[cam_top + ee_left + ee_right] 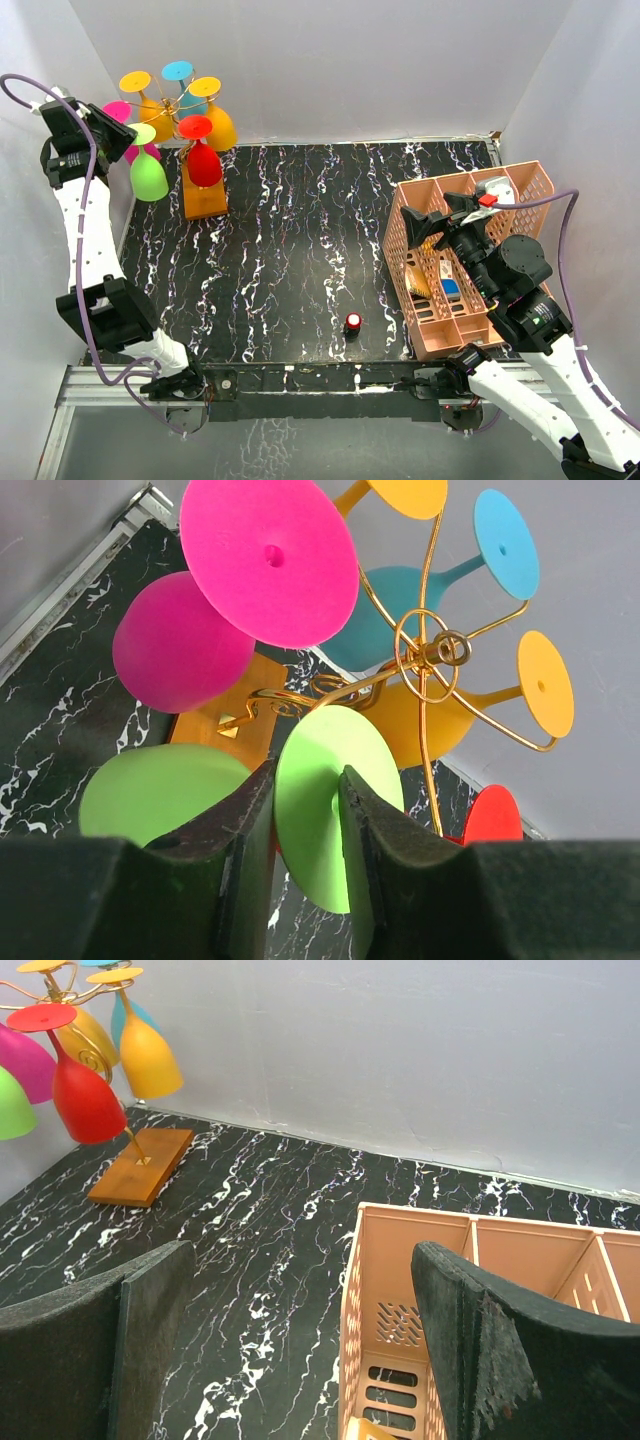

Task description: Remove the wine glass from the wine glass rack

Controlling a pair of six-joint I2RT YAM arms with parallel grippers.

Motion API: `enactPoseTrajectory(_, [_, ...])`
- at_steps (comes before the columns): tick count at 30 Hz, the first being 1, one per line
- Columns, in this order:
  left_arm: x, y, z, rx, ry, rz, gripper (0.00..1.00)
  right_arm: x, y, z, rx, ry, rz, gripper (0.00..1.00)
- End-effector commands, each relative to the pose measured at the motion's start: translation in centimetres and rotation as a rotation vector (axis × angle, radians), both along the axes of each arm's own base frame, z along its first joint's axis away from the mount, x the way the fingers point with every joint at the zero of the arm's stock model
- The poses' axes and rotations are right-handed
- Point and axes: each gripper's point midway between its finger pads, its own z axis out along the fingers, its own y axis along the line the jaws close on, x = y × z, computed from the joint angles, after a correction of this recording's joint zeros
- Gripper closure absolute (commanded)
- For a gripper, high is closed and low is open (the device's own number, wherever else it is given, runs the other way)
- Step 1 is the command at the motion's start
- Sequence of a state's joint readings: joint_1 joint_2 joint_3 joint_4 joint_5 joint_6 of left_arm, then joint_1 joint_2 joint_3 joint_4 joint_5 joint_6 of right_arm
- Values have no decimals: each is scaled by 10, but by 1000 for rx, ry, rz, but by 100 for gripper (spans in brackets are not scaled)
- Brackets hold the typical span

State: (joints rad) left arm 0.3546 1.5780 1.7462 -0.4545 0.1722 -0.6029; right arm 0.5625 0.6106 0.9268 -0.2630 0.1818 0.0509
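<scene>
Got the left pincer (308, 776) nosed into the left side of the wine glass rack (203, 197), straddling the flat foot of the green wine glass (312, 825) with hardly any gap. Can't tell if actually clamped or just brushing it. Hanging upside down off a gold arm there, right beside the pink glass (180, 640). Spotted the right pincer (302, 1250) spread wide, well right of the rack, above the salmon basket (520, 180).

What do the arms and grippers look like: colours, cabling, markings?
The left arm and right arm have white links and black joint housings, with a purple cable looping along each. The left gripper and right gripper have black fingers faced with rough dark padding. A small red tab sits by the right wrist.
</scene>
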Motion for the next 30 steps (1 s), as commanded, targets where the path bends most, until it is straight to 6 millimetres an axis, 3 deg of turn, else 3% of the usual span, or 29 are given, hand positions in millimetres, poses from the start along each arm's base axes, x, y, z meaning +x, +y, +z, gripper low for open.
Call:
enactPoseTrajectory(1, [-15, -1, 10, 25, 5, 7, 74, -5, -4, 29, 35, -73, -6, 2])
enactPoseTrajectory(13, [-14, -2, 26, 24, -35, 4, 82, -5, -4, 32, 39, -78, -6, 2])
enactPoseTrajectory(22, [-11, -3, 34, 6, -67, 8, 95, -5, -4, 32, 38, -79, -7, 2])
enactPoseTrajectory(30, [-4, -5, 50, -48, -143, 25, 100, -5, -7, 32, 37, -80, -20, 2])
